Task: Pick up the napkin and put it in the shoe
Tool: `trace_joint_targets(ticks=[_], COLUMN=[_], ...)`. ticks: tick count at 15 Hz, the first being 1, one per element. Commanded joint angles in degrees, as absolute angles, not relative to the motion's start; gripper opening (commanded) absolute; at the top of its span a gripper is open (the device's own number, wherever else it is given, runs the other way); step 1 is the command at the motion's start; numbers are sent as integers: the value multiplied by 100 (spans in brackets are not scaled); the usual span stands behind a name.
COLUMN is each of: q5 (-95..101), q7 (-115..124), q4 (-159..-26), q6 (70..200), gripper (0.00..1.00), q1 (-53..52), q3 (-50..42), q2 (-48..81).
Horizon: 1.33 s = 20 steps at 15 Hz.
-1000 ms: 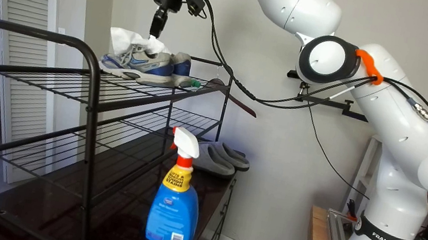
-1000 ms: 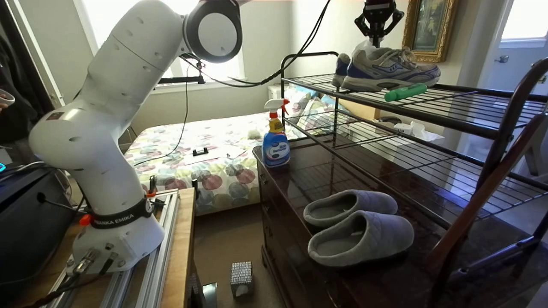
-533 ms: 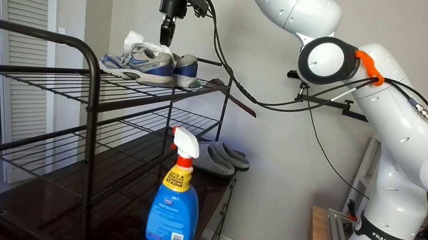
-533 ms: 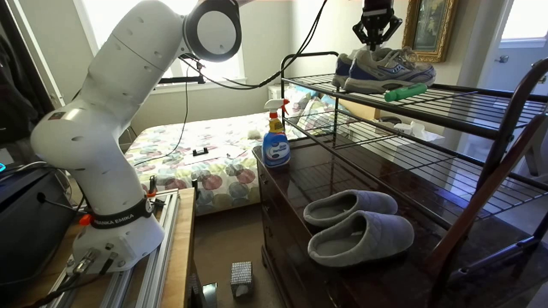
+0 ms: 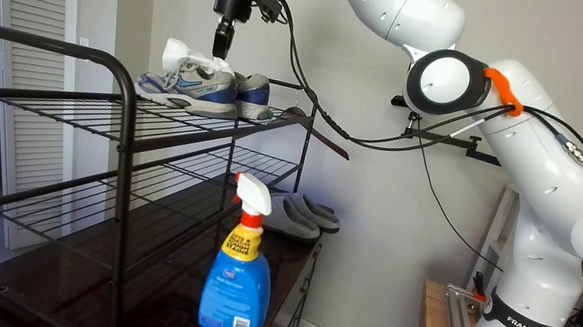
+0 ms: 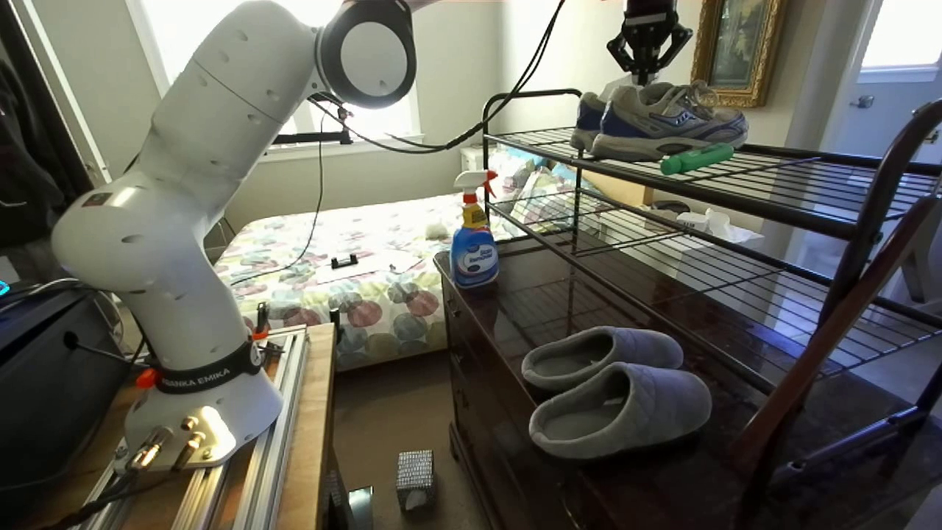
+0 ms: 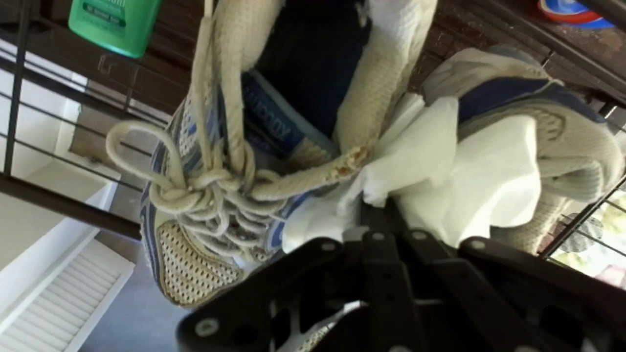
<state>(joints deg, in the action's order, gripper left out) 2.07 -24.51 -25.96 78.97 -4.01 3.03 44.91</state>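
Observation:
The white crumpled napkin is pinched between the fingertips of my gripper, which is shut on it. Two grey-blue laced sneakers stand side by side on the rack's top shelf. In the wrist view the shoe has a dark opening with no napkin showing inside; the napkin runs along its side and partly over the other shoe. In an exterior view my gripper points down above the pair, with napkin bunched on the near shoe. In an exterior view the shoe hides most of the napkin.
A green bottle lies beside the sneakers on the black wire rack. Below, on the dark dresser, stand a blue spray bottle and grey slippers. A dark red hanger leans at the rack's end.
My gripper and the napkin moved toward the robot base and down, then rose slightly and went back a little. The sneaker nearer the base shifted slightly.

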Motion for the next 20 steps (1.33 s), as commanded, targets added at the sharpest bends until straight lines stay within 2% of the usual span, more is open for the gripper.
trace_joint_targets(ticks=[1, 6, 12, 20], q5=[230, -37, 466, 594], q7=[-3108, -4154, -3064, -1052], q4=[-2550, -2562, -2483, -2531], q6=[8403, 9180, 8033, 7768], gripper=[0, 0, 0, 0], q1=[-413, -303, -451, -402], q3=[388, 675, 109, -280], q2=[4420, 4426, 4614, 4515])
